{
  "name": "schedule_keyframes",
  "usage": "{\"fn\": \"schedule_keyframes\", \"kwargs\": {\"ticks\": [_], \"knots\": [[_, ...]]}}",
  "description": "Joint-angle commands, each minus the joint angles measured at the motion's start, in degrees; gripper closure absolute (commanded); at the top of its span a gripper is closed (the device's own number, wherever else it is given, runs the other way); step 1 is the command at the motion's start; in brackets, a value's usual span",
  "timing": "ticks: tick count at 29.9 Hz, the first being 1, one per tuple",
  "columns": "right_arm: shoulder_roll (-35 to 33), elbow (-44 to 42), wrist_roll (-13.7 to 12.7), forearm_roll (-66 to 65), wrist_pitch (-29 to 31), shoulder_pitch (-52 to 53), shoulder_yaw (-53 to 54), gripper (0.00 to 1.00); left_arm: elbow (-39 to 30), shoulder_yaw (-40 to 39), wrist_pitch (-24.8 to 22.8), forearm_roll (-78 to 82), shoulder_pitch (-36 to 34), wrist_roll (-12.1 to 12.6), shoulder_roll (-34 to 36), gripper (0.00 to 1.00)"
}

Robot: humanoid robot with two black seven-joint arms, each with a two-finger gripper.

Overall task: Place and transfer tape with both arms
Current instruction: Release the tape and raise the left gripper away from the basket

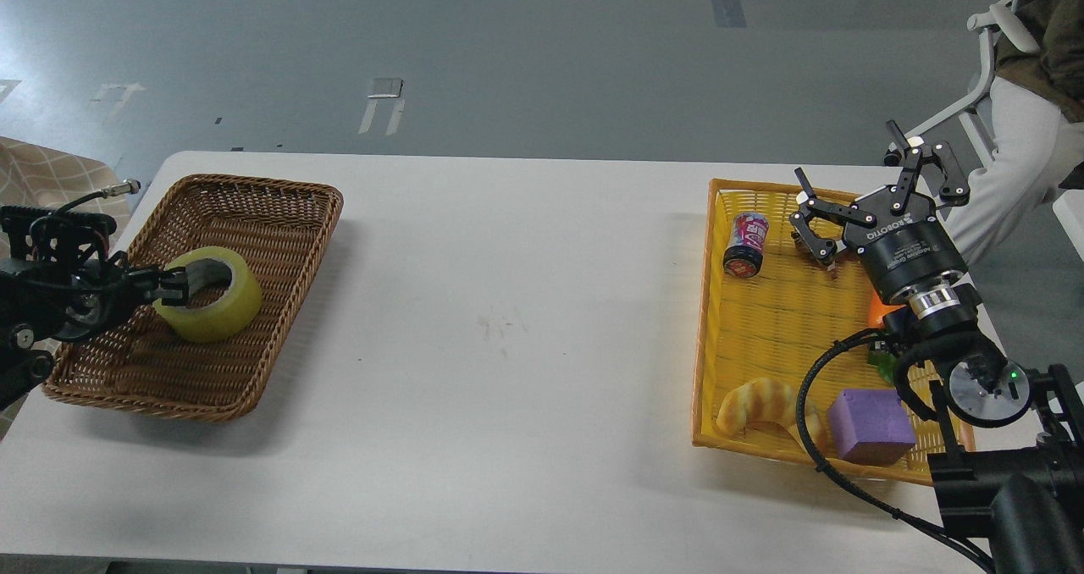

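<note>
On the far left my left gripper (174,284) reaches into the brown basket (254,197) from its left side. One dark finger goes into the core of the tape (222,307) and the rest sits against its outer wall, so the jaws look closed on the roll's rim. The tape sits tilted inside the basket, near its middle, lower edge on or just above the weave; I cannot tell which.

The middle of the white table (508,345) shows only faint smudges.

On the right, the yellow tray (703,345) holds a can (746,245) lying near its far left corner, a croissant toy (766,405) at the near edge, and a purple block (872,426) just beside it. My right gripper (855,189) hangs over the tray's far right corner, jaws spread wide, holding nothing.
</note>
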Motion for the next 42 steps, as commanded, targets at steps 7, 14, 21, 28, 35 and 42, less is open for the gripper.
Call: {"fn": "schedule_keyframes", "kwargs": {"ticks": [7,14,21,28,35,42], "knots": [[0.0,0.39,0.0,0.0,0.0,-0.64,0.07,0.0,-0.97,-0.97,-0.56,-2.32,-3.09,-3.09,1.05,0.06],[0.0,0.56,-0.09,0.0,0.0,0.23,0.24,0.0,-3.68,-1.06,-2.4,-25.84,-13.9,-7.05,1.84,0.06],[-1.93,-0.05,-0.17,-0.09,0.0,3.22,-0.02,0.0,-5.98,-1.76,-2.4,-42.13,-19.62,-7.23,-2.37,0.04],[-4.03,-0.4,-0.61,-0.53,0.0,7.43,-0.46,0.0,-6.07,-5.79,-4.07,-63.21,-21.56,-7.23,-8.87,0.02],[-8.08,-0.93,-0.61,-0.44,0.0,11.48,-3.62,0.01,-5.98,-11.25,-4.25,-77.64,-20.24,-7.23,-14.33,0.02],[-7.74,-2.07,-0.7,-0.53,0.0,15.78,-6.08,0.01,-6.15,-15.38,-4.51,-81.61,-13.92,-7.14,-19.33,0.02]]}}
